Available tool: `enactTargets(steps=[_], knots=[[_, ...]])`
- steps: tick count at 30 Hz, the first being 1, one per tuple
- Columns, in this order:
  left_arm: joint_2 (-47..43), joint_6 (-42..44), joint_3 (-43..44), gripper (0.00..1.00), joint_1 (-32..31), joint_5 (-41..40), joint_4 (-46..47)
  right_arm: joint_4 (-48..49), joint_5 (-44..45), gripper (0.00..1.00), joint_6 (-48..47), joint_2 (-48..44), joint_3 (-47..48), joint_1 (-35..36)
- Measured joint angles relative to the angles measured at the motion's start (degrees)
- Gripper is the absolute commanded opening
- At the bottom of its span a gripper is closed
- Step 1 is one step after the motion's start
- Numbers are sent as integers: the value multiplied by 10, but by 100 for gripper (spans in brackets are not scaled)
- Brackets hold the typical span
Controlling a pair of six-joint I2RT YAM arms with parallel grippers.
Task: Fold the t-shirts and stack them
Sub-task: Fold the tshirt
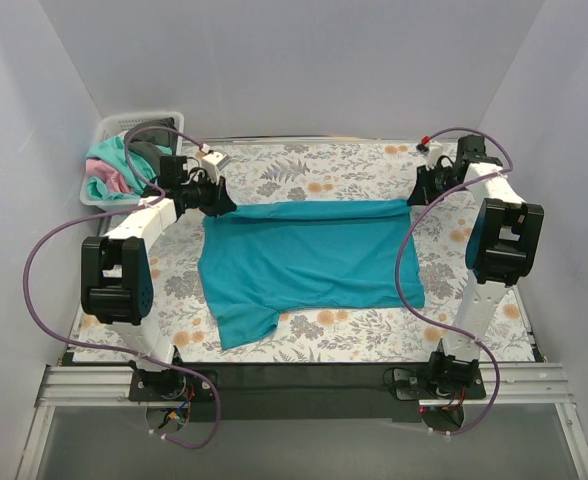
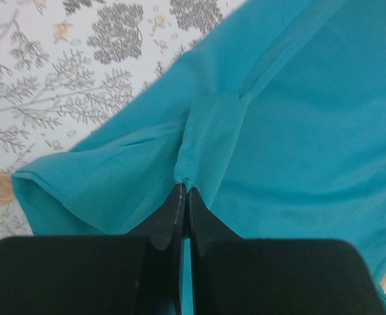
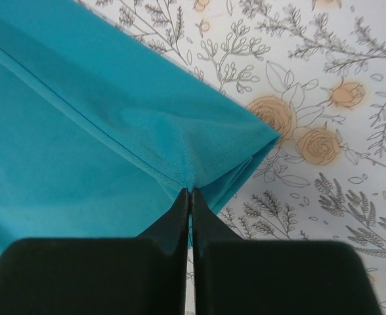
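1. Teal-blue t-shirt (image 1: 309,262) spread over the middle of the floral table cover (image 1: 314,168), with a straight far edge stretched from one gripper to the other and one sleeve poking out at the near left corner.
2. Left gripper (image 2: 184,190) at the far left corner of that edge: jaws pressed together with only a sliver between them, clamped on a pinched-up ridge of teal cloth.
3. From the left wrist: black fingers (image 2: 167,216) meeting at the tips, fabric bunching into a small raised tuck just beyond them, and a hem seam running away up and to the right.
4. Right gripper (image 3: 190,191) at the far right corner: jaws likewise squeezed nearly flush, gripping the cloth right at its stitched hem.
5. From the right wrist: several layers of cloth stacked at that corner, with the flower print of the cover showing just beside it on the right.
6. White basket (image 1: 104,128) at the far left corner of the table, close behind the left arm, holding a mint-green t-shirt (image 1: 102,160), a pink t-shirt (image 1: 99,187) and a dark shape (image 1: 152,133) too shaded to identify.
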Motion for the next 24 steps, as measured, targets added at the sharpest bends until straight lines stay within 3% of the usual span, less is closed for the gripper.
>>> enactTargets(steps=[9,22,23,24], knots=[[-10,33,-71,0,-4,-10,-23,-3,8,1,-29,0,-38,0],[-3,72,-80,0,-7,-33,-39,-18,22,1,-64,0,-62,0],[-1,81,-79,4,-8,-33,-48,-21,23,7,-67,0,-62,0],[1,91,-77,15,-9,-33,-57,-24,25,22,-69,0,-62,0]])
